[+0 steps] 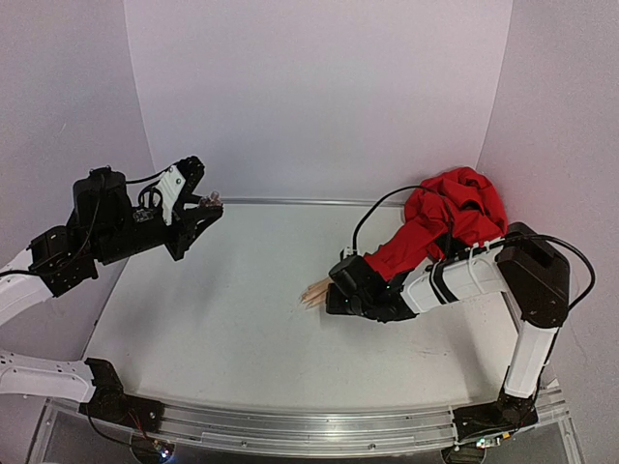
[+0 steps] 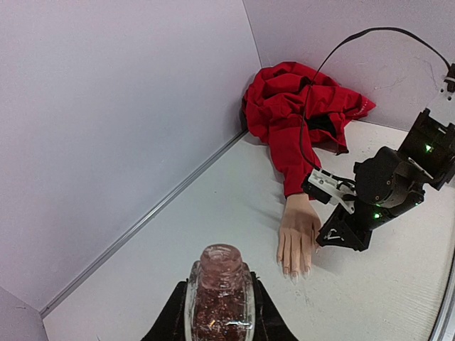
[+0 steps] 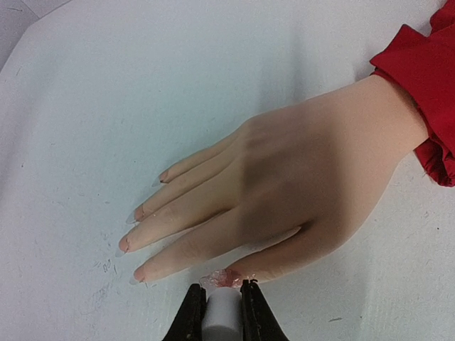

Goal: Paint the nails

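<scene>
The nails [image 3: 122,247] rest on a white table [image 1: 222,319] within pale walls [image 1: 319,97]; left jaws grip a bottle [image 2: 219,291], right jaws a cap [image 3: 223,316].

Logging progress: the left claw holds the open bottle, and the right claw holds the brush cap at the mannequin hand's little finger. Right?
Not the little finger: the right claw holds the brush cap at the thumb, as the right wrist view shows. The left claw does hold the open bottle.

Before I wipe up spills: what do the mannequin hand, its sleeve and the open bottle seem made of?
Mannequin hand: probably plastic or vinyl, smooth, matte peach. Sleeve: red fabric, soft creases and folds. Bottle: likely clear glossy glass; glittery pink contents show through.
</scene>
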Controlling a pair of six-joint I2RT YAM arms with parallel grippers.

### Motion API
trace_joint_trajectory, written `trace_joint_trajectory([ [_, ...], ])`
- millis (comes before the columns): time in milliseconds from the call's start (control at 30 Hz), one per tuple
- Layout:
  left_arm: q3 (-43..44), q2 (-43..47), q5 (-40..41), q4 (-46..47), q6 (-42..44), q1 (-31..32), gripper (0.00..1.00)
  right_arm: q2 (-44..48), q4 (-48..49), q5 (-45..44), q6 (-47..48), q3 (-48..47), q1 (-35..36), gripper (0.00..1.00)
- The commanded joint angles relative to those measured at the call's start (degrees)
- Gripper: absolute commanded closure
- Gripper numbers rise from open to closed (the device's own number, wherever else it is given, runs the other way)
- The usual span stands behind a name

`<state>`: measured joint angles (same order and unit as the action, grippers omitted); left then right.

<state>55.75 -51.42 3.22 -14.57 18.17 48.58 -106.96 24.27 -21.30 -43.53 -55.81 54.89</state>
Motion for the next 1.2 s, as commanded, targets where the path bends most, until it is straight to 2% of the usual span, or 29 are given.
trace_joint_trajectory([
  [0, 0.77, 0.44, 0.47, 1.40, 0.38, -0.26, 1.00, -0.90, 0.28, 0.58, 0.09, -1.93, -0.23, 1.00],
  [367, 0.76, 0.53, 0.31, 1.39, 0.34, -0.23, 1.00, -0.08, 1.24, 2.29, -0.20, -1.40, -0.14, 1.00],
  [633, 1.02, 0.54, -0.05, 1.38, -0.08, -0.24, 1.00, 7.30, 2.64, 2.83, 0.63, 2.12, 0.02, 1.00],
  [933, 6.21, -3.51, -2.93, -0.59, -4.32, -0.15, 1.00, 20.81, 1.04, 3.41, 12.52, 3.66, 0.03, 1.00],
  [1167, 8.14, -3.35, -11.40, -2.08, -5.76, -0.15, 1.00, 28.63, -1.55, 10.16, 19.68, 2.67, -0.31, 1.00],
])
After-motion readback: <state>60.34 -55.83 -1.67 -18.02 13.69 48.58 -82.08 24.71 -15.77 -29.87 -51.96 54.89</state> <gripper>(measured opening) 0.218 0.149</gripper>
